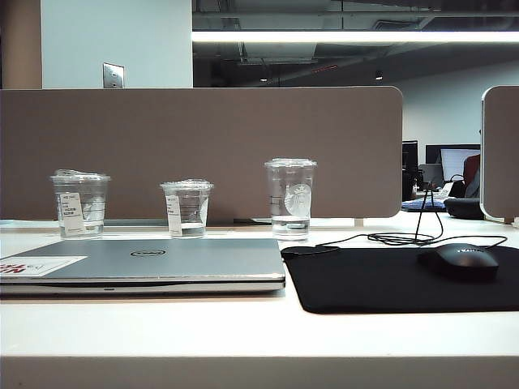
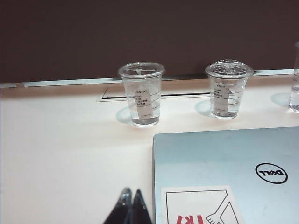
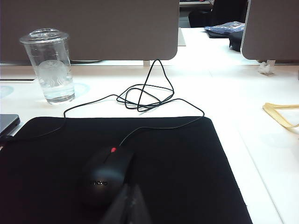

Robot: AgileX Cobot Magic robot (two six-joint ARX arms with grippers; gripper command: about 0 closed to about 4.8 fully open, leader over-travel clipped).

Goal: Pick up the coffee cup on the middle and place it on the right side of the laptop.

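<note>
With both the left gripper (image 2: pixel 131 207) and right gripper (image 3: pixel 130 205) pinched together near the desk's front edge, whichever arm goes should spread its fingers, then reach past the laptop (image 1: pixel 154 261) to the far middle coffee cup (image 1: pixel 186 208), squeezing below the lid.

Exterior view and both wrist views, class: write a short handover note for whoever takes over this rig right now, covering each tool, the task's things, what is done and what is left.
Left tool: shut, empty, held well above desk height, short of the laptop's near left side.
Right tool: tips together, empty, short of the black mouse on the mouse pad.
Coffee cup: upright behind the laptop, middle of three cups, untouched.
Done: nothing.
Left: grasp the coffee cup, set it right of the laptop, where the mouse pad lies.
</note>
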